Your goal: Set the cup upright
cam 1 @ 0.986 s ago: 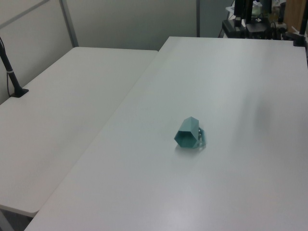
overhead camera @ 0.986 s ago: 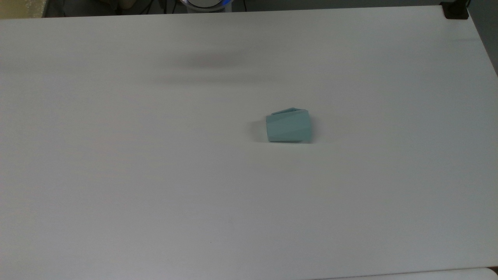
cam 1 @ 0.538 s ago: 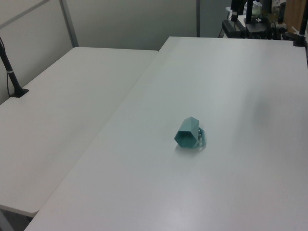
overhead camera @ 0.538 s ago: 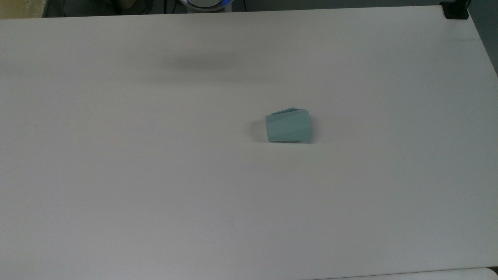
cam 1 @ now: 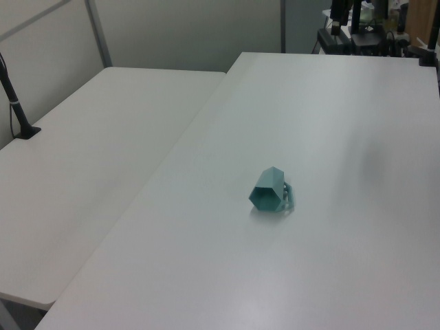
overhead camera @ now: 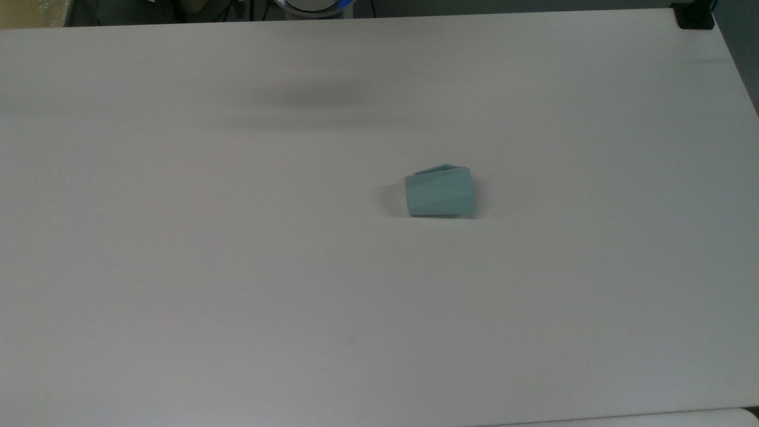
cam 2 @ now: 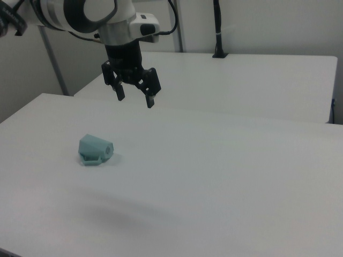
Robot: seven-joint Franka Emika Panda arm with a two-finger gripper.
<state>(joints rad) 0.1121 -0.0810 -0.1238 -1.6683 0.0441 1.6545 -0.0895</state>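
The pale teal cup [overhead camera: 440,193] lies on its side on the white table [overhead camera: 237,267], right of centre in the top view, with its handle along its far side. In the left view the cup [cam 1: 269,191] shows one hexagonal end toward the camera. In the right view the cup [cam 2: 94,149] rests at the left with its handle facing the camera. My gripper [cam 2: 135,98] hangs open and empty in the air, above and to the right view's right of the cup, well clear of it.
A second white table [cam 1: 82,172] adjoins on the left view's left, with a black post [cam 1: 15,103] clamped to it. A black clamp [overhead camera: 694,15] sits at the table's far right corner in the top view. Dark equipment [cam 1: 357,27] stands beyond the far edge.
The cup has not moved. The arm's soft shadow near the far side of the table in the top view has shifted slightly.
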